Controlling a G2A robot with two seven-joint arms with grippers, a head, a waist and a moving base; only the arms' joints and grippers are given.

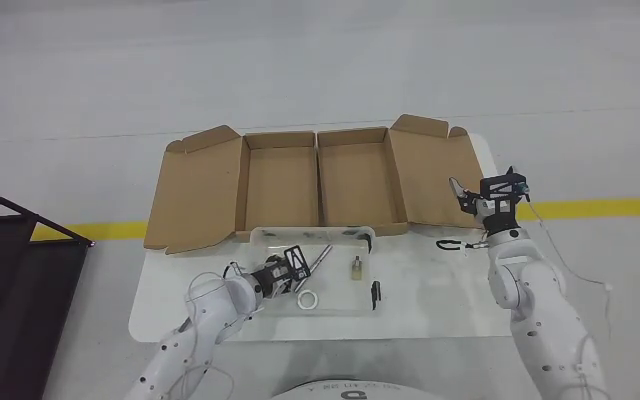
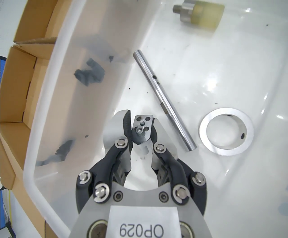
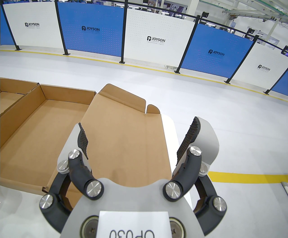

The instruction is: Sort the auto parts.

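Note:
My left gripper (image 2: 140, 126) (image 1: 291, 262) is inside the clear plastic tray (image 2: 40, 126) (image 1: 262, 236), shut on a small metal bracket (image 2: 141, 128) with holes. Beside it on the tray floor lie a steel rod (image 2: 164, 101) (image 1: 319, 258), a metal ring (image 2: 226, 131) (image 1: 307, 299) and a cylindrical plug (image 2: 201, 13) (image 1: 355, 267) with a threaded end. My right gripper (image 3: 138, 139) (image 1: 466, 196) hangs open with nothing in it above the right flap of the cardboard box (image 3: 126, 139) (image 1: 425, 180).
The open cardboard box has two compartments (image 1: 283, 187) (image 1: 355, 185) behind the tray. A dark part (image 1: 376, 294) lies by the tray's right edge, and a black clip (image 1: 448, 244) lies on the table near the right arm. Dark shapes (image 2: 90, 73) show through the tray wall.

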